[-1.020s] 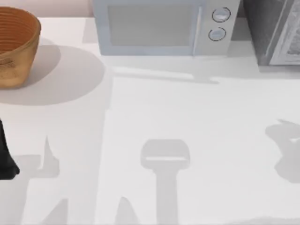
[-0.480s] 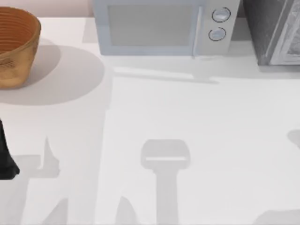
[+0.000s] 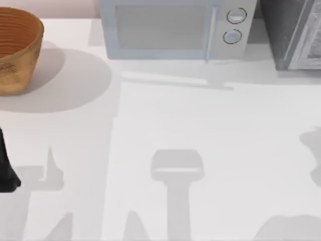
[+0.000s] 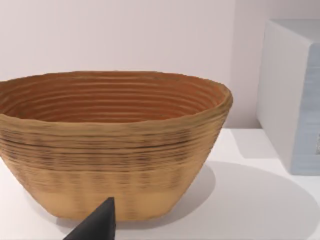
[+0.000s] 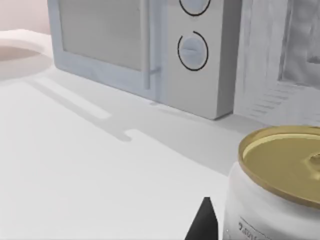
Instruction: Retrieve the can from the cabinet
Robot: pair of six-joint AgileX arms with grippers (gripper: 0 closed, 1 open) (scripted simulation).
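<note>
One white can with a gold lid (image 5: pixel 280 190) sits beside the right gripper fingertip (image 5: pixel 204 220) (grip state: cannot tell), already outside the grey cabinet (image 3: pixel 291 35) at one o'clock; set-down remains.

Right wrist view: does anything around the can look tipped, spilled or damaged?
Nothing stands out. The can stands upright with its gold lid intact beside a pincer fingertip, the table shows no spill, and the microwave door is closed.

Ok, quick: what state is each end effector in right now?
Left end effector: cannot be told, parked facing the woven brown basket.
Right end effector: cannot be told, beside the white gold-topped can.
</note>
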